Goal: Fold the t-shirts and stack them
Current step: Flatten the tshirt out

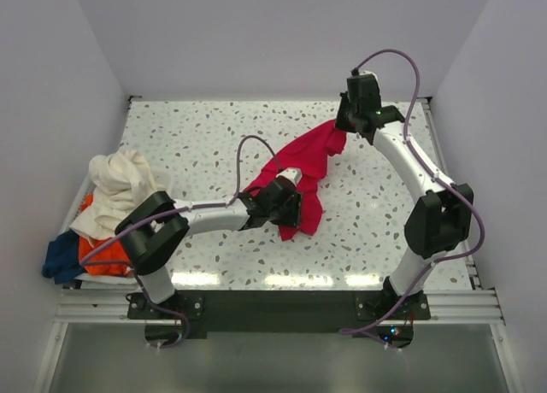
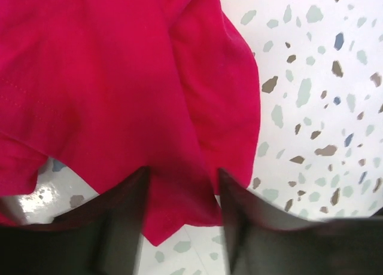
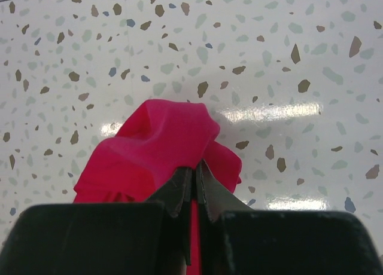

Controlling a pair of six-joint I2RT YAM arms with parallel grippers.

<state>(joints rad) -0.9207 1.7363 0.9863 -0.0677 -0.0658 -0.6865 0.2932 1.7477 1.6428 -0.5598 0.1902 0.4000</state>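
Right tool (image 3: 194, 167) pinching crimson shirt (image 1: 308, 158) — left tool (image 2: 182, 173) spread, cloth between

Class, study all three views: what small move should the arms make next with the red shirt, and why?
Probably close the left gripper. Its fingers stand apart with cloth of the red shirt between them, while the right gripper is pinched shut on its far end. The shirt is bunched over the table, so a second hold seems needed before spreading it.
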